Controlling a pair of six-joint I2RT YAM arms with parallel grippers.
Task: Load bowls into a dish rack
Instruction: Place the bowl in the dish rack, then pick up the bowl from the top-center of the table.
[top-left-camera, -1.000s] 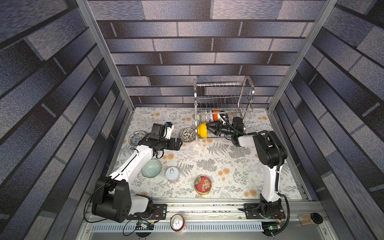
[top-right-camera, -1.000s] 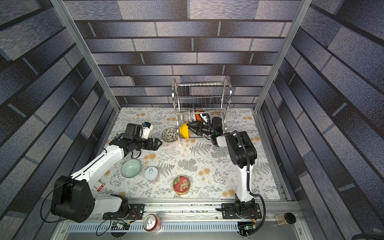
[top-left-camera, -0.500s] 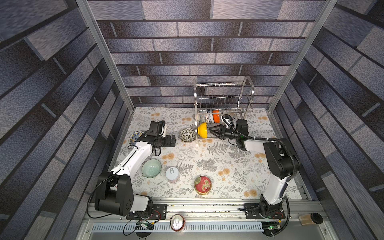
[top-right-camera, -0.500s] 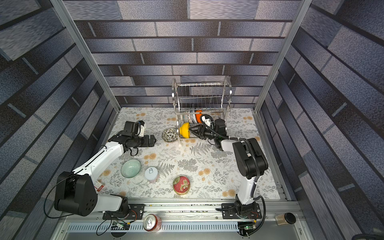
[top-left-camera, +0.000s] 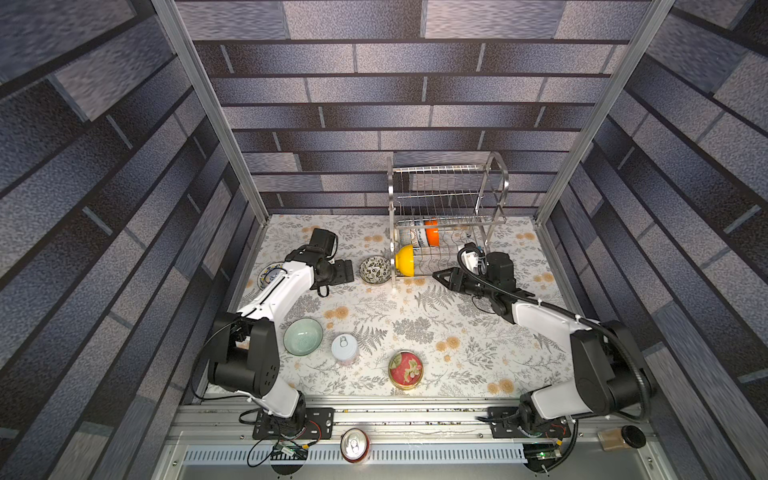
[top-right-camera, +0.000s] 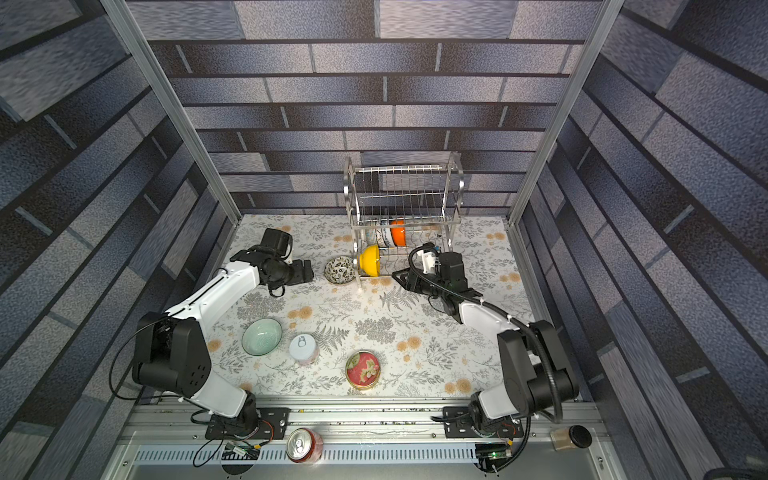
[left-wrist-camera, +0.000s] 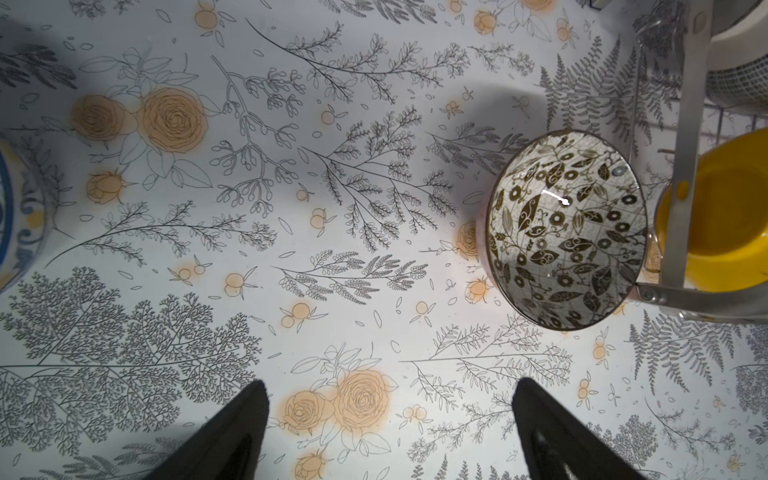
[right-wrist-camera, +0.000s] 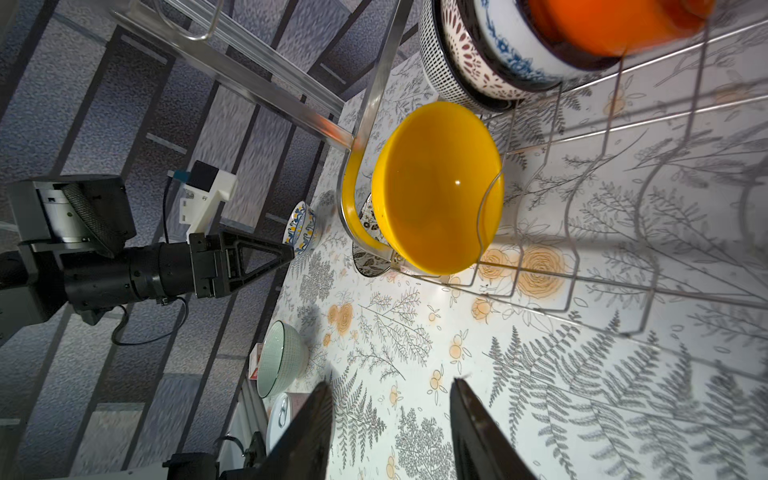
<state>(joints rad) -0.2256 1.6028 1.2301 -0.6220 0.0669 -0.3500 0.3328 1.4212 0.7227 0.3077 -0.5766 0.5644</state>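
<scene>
Reaching along the worktop (top-left-camera: 457, 332), the left claw (top-left-camera: 348, 271) points straight at the dark flowered bowl (top-left-camera: 375, 270), which lies just ahead of its tips on the side toward the dish rack (top-left-camera: 449, 195); its fingers (left-wrist-camera: 249, 415) stand spread wide with nothing between them. That bowl sits mouth up on the worktop and, being round, offers no long axis, so any part of the rim would serve. It is pressed close against the rack's end frame, though whether they touch cannot be told. The left arm is plainly the nearer one. The right claw (top-left-camera: 436, 275) hovers in front of the rack's lower shelf, half spread and empty, facing the yellow bowl (top-left-camera: 405, 261), which rests on its side at the shelf's end with the frame between it and the dark flowered bowl. An orange bowl (top-left-camera: 431, 237) and three patterned ones stand on edge further back on the same shelf. The glaze looks slick, so a pinch over the near rim seems safest; the far rim has little room beside the steel. A pale green bowl (top-left-camera: 303, 336) and a blue-and-yellow bowl (top-left-camera: 268, 276) wait on the worktop near the left arm
</scene>
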